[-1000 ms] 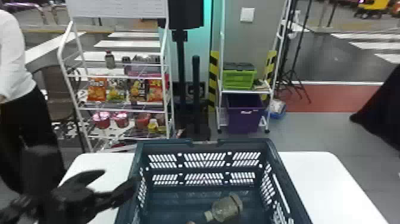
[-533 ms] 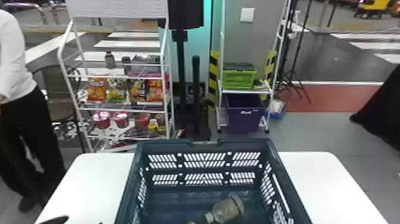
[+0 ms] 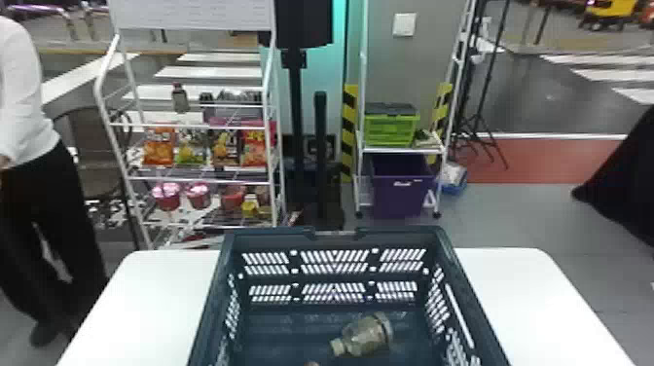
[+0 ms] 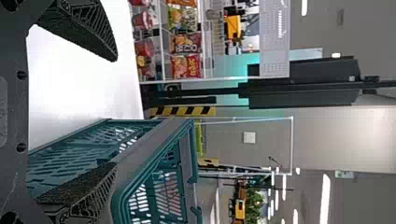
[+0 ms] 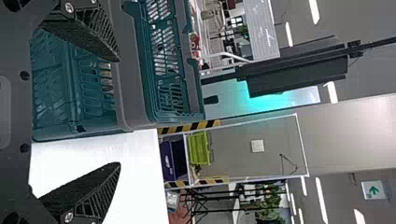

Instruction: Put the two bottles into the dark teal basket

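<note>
Black and released, the left tool (image 4: 116, 113) and right tool (image 5: 119, 112) hold their fingers spread near opposite sides of the dark teal basket (image 3: 272, 233). Apart from both, inside the basket, a cut-off brownish tip (image 3: 311, 363) shows, then a bottle (image 3: 365, 336) on its side; beyond the basket stands a white rack (image 3: 194, 14).

the basket (image 3: 333, 236) is dark teal, the table (image 3: 533, 292) white.

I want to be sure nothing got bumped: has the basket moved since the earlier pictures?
No. In the head view, the basket keeps its place against the table, its far corners lined up with the same spots along the table's far edge.
</note>
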Controlling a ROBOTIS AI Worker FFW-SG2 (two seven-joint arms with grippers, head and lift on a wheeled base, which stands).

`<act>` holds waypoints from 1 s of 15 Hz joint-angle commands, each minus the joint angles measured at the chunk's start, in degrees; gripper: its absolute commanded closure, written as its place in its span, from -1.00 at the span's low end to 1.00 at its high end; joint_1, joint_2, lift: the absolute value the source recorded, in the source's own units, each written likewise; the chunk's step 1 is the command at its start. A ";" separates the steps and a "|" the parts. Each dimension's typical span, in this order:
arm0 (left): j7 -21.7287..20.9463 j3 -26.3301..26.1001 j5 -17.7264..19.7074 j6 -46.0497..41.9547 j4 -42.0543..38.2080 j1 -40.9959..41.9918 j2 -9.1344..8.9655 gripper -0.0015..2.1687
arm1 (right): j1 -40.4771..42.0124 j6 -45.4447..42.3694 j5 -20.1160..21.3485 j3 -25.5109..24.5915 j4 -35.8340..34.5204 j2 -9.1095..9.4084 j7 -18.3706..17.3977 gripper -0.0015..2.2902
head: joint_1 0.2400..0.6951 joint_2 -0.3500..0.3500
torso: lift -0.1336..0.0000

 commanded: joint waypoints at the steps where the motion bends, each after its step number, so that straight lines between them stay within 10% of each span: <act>1: 1.36 -2.57 -1.47 -8.29 4.37 1.67 -0.24 -0.92 | -0.89 3.20 0.18 -0.09 -0.22 -0.09 0.01 -0.92 | 0.14 0.00 | 1.00; 15: 7.96 -11.44 -7.89 -16.38 10.00 4.75 -0.24 -0.93 | 0.51 3.20 4.14 -0.09 -1.71 -0.53 0.19 -0.92 | 0.14 0.00 | 1.00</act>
